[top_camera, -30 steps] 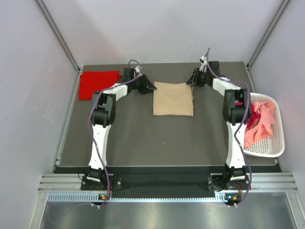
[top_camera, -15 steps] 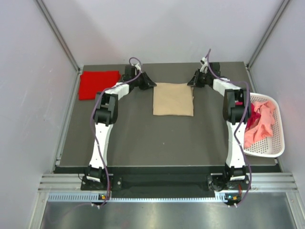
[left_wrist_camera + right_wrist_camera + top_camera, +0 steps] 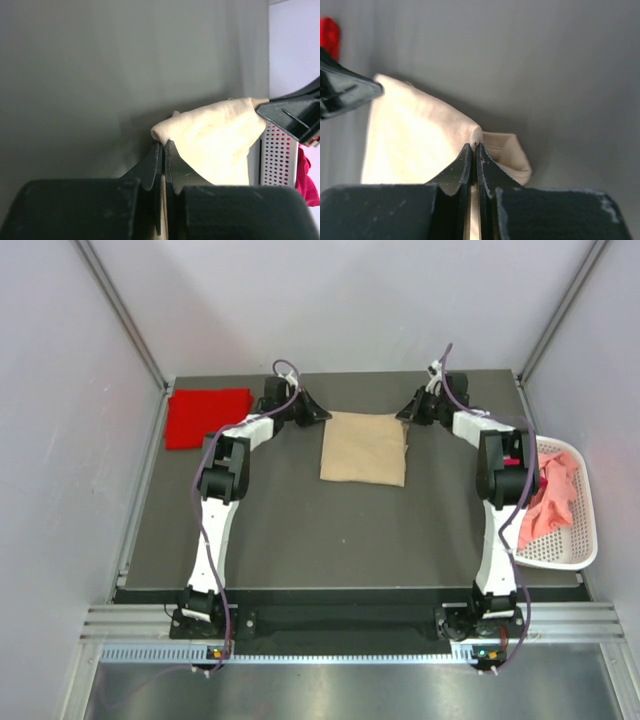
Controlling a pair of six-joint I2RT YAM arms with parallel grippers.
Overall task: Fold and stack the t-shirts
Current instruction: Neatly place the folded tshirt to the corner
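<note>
From above, we are seeing both arms stretching far across the dark tabletop (image 3: 300, 530). The left end effector (image 3: 322, 417) and right end effector (image 3: 404, 417) are meeting the far corners of the tan t-shirt (image 3: 364, 450) — a soft, flat folded rectangle lying mid-tabletop. At the left wrist, smooth black fingers are pinching a bunched cloth corner. At the right wrist, likewise — pressing together on a raised fold.

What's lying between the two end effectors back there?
A folded tan cloth t-shirt, its far corners pinched by the left end effector and right end effector; the top view shows it.
</note>
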